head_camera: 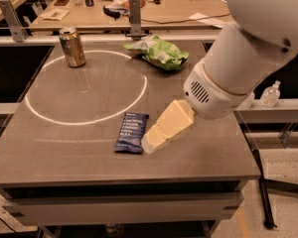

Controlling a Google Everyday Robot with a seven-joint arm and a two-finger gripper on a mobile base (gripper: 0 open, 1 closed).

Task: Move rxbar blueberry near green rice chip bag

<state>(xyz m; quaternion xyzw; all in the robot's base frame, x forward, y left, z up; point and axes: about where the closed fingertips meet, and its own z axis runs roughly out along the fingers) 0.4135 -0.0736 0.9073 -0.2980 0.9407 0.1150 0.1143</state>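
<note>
The rxbar blueberry (131,132) is a flat dark blue wrapper with white text, lying on the grey table (64,152) near its front middle. The green rice chip bag (161,53) lies wrinkled at the table's far edge, right of middle. My gripper (150,142) reaches down from the white arm at the right; its cream-coloured tip hangs near the bar's lower right corner in view, and I cannot tell whether it touches it. The bar lies flat on the table.
A bronze drink can (72,47) stands upright at the far left, on a white circle line (84,120) drawn on the table. Behind is a wooden bench (179,6) with clutter. A small clear bottle (269,94) stands to the right, off the table.
</note>
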